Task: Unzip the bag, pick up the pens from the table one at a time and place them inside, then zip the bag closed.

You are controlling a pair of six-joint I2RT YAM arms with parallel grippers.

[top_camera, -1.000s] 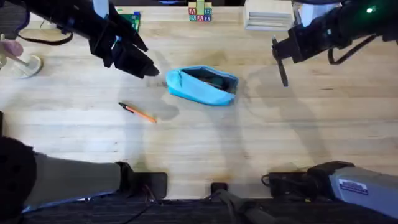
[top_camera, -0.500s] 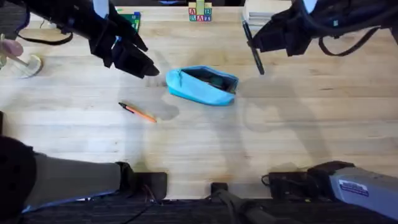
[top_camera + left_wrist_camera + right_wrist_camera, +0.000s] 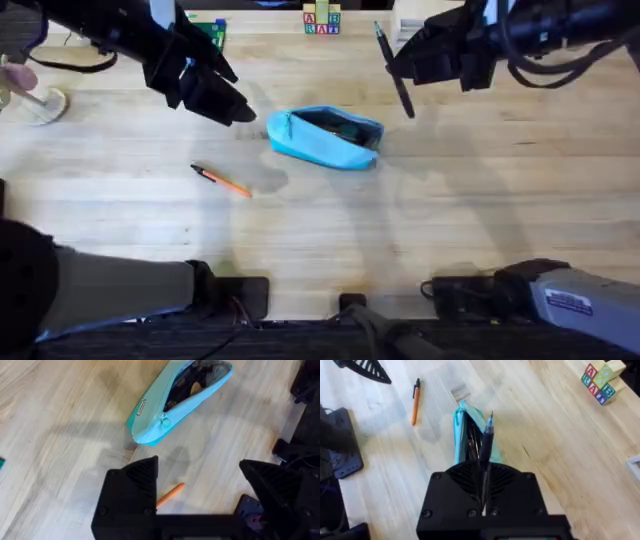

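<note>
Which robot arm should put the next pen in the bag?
Probably the right one. Its gripper already holds the black pen near the open blue bag. The left gripper is open and empty, and the orange pen lies on the table.

A robot lab: wooden table (image 3: 450, 200), arm bases, alphabet blocks (image 3: 321, 21).

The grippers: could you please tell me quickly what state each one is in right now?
Left gripper: open, holding nothing, above the table near the bag.
Right gripper: shut on the black pen, raised near the bag.
</note>
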